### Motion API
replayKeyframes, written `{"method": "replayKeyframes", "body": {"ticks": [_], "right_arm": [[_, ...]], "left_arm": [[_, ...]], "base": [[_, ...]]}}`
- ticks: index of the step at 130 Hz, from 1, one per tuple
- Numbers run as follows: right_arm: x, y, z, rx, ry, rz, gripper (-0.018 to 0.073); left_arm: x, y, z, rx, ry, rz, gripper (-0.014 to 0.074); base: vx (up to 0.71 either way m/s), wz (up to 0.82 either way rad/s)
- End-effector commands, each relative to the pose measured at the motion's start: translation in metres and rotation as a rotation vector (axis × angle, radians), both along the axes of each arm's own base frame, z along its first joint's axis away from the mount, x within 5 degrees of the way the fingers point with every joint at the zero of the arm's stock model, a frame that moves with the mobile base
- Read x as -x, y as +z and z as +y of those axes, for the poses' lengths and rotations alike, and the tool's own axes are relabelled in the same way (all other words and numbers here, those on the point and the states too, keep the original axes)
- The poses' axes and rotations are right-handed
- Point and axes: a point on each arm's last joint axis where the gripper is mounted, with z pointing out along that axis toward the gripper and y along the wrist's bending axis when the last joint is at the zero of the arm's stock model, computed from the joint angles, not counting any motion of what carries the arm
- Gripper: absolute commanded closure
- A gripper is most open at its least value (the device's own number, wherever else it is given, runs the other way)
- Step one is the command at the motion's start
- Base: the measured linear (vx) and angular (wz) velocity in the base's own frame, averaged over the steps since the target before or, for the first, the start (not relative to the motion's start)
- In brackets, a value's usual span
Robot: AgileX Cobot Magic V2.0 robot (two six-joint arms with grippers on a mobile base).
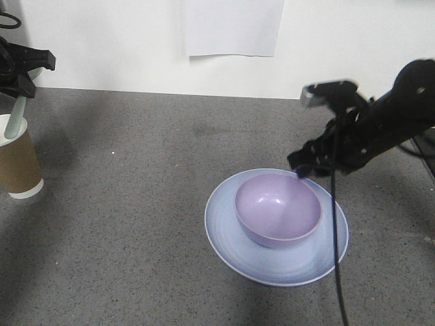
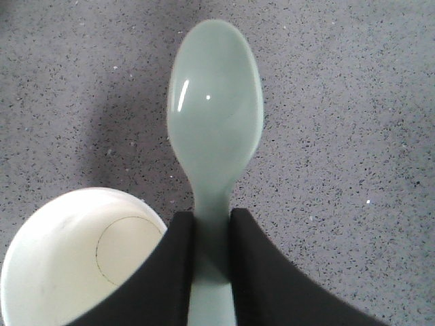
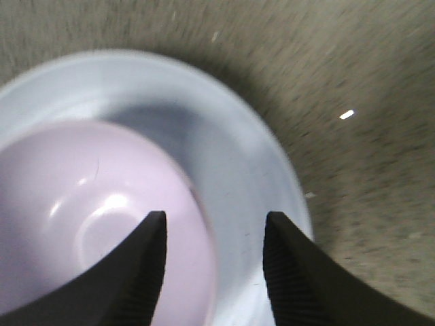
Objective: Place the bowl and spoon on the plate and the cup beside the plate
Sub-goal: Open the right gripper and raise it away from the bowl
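The lavender bowl [image 1: 279, 209] sits upright on the pale blue plate [image 1: 228, 238] at centre right of the table. My right gripper [image 1: 306, 170] hovers open at the bowl's far right rim. In the right wrist view, one finger is over the bowl's [image 3: 88, 204] inside and the other over the plate [image 3: 238, 149]. The right gripper [image 3: 214, 224] holds nothing. At the far left, my left gripper [image 1: 20, 85] is shut on the handle of the mint-green spoon [image 1: 17, 115]. The spoon [image 2: 214, 122] hangs handle down by the rim of the brown paper cup [image 1: 17, 163]. The left gripper [image 2: 213, 224] is just above the cup [image 2: 68, 258].
The grey speckled tabletop [image 1: 136, 204] runs back to a white wall with a sheet of paper [image 1: 234, 27] on it. A black cable [image 1: 336, 258] hangs from the right arm across the plate's right side.
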Motion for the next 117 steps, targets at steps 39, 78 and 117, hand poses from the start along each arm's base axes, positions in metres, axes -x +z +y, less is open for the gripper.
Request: {"method": "replayKeyframes", "body": {"ticks": [39,78,117], "right_arm": [[0.022,0.094,-0.063,0.044,-0.318,-0.312,0.0256],[0.032,0.096,-0.079,0.091,-0.344,-0.261,0.0511],[0.034,0.098,-0.08,0.091,-0.364,-0.264,0.0566]], "left_arm": [[0.011,0.03,-0.002,0.007,-0.003,-0.121,0.0603],[0.011,0.03,-0.002,0.007,-0.003,-0.121,0.0603],[0.011,0.03,-0.002,0.007,-0.003,-0.121,0.0603]], "base": [[0.0,0.0],[0.0,0.0],[0.0,0.0]]}}
